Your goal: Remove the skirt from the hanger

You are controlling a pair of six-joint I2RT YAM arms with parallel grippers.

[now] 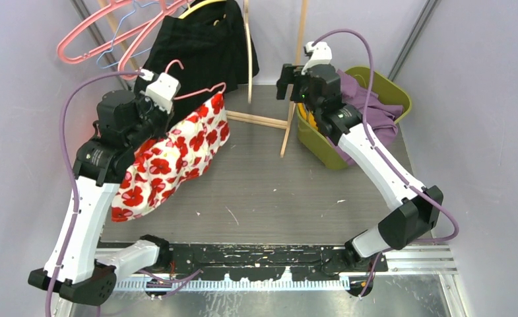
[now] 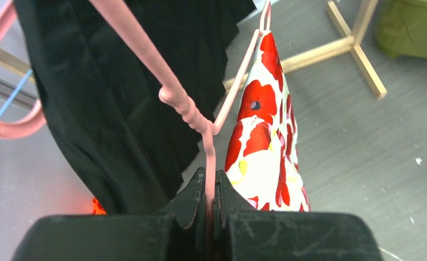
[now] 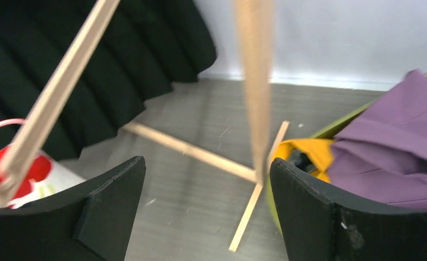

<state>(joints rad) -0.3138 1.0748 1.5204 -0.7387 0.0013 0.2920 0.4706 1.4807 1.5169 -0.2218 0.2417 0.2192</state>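
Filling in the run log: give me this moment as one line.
left hand: shut on pink hanger | floral skirt: hanging from hanger | right hand: open, empty

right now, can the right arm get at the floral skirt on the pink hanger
Probably, though not head-on. The open right gripper faces the wooden rack, whose posts stand between it and the floral skirt; it would likely have to come round them.

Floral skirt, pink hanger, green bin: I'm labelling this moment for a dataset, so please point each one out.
floral skirt (image 1: 170,158), top view, middle of the fabric
pink hanger (image 2: 189,111), left wrist view, twisted neck
green bin (image 1: 315,145), top view, near side wall
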